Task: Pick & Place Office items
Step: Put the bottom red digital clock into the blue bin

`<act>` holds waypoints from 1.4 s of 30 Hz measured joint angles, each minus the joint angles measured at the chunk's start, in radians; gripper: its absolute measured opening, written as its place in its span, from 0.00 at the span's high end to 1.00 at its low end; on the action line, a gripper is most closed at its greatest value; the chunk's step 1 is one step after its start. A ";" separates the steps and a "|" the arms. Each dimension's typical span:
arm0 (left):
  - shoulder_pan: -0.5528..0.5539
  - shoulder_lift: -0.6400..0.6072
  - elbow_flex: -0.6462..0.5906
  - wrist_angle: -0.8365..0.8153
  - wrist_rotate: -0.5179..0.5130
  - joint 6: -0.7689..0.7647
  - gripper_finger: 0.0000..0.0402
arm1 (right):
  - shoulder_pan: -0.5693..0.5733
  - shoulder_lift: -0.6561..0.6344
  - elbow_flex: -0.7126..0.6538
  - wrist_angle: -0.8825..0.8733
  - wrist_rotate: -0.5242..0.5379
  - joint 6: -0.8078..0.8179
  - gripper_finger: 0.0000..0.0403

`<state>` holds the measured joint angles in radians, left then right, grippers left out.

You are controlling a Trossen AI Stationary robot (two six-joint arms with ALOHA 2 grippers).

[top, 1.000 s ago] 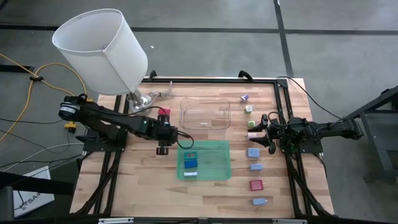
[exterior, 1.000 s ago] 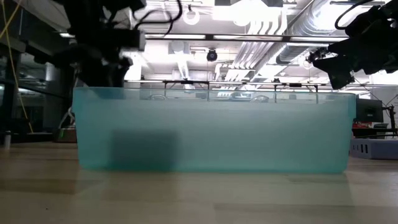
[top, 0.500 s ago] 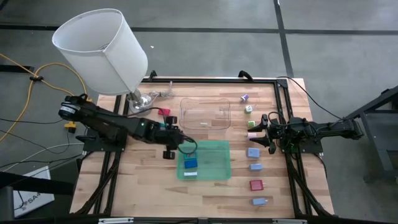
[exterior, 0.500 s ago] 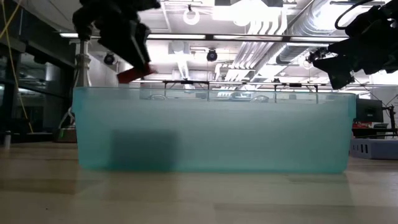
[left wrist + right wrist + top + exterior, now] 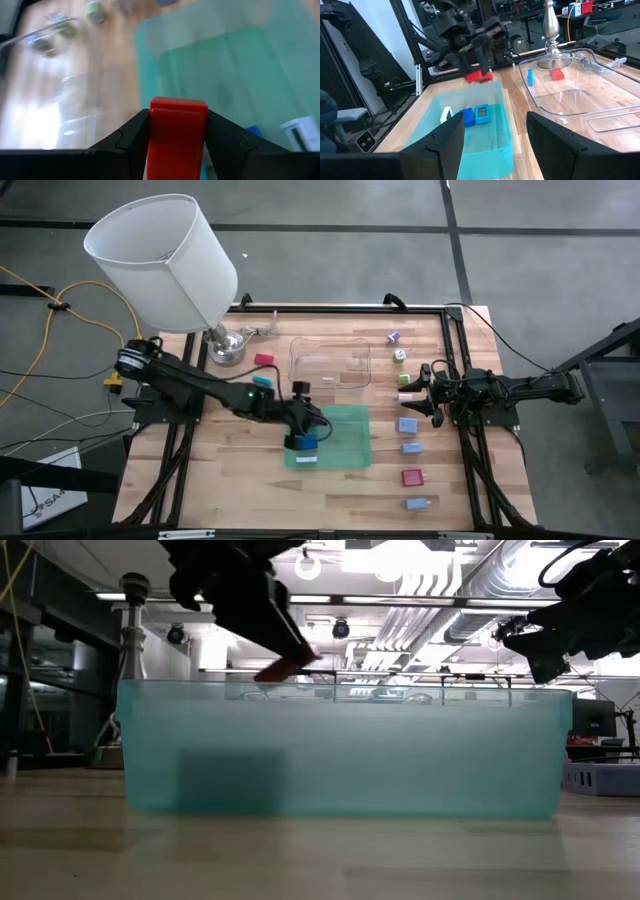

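My left gripper (image 5: 303, 427) is shut on a red block (image 5: 177, 125) and hangs over the left part of the green tray (image 5: 345, 442). From table height, the red block (image 5: 285, 667) shows just above the tray's rim. In the tray lie a blue block (image 5: 306, 444) and a white block (image 5: 305, 459). My right gripper (image 5: 428, 392) waits open at the table's right side, beside a row of small blocks (image 5: 407, 424). My left gripper pinches the red block by two opposite sides (image 5: 151, 131) between its two fingers. The block's free end (image 5: 178, 104) sticks out past the fingertips. The fingers slant down from the table's left. The block is lifted clear above the tray.
A clear plastic tray (image 5: 330, 363) stands just beyond the green one. A red block (image 5: 264, 360) and a teal block (image 5: 262, 380) lie left of it. A white-shaded lamp (image 5: 160, 260) stands at the far left corner.
My left gripper has carried the red block toward the table's right and a little toward its near edge. It started left of the clear tray and is now over the green tray's left part. It has tipped to a shallower slant and kept its hold.
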<state>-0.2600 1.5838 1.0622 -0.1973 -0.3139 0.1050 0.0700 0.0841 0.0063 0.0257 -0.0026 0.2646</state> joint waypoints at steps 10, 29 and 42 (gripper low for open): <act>0.000 0.161 0.025 0.186 0.103 0.000 0.60 | 0.000 0.000 0.000 0.000 0.000 0.000 0.50; 0.047 0.269 0.113 0.162 0.177 0.060 0.60 | 0.000 0.030 0.000 0.001 0.000 0.000 0.50; 0.075 0.285 0.112 0.150 0.208 0.007 0.60 | 0.000 0.036 0.000 0.001 0.000 0.000 0.50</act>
<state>-0.1852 1.8690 1.1740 -0.0471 -0.1055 0.1120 0.0700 0.1200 0.0067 0.0269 -0.0025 0.2646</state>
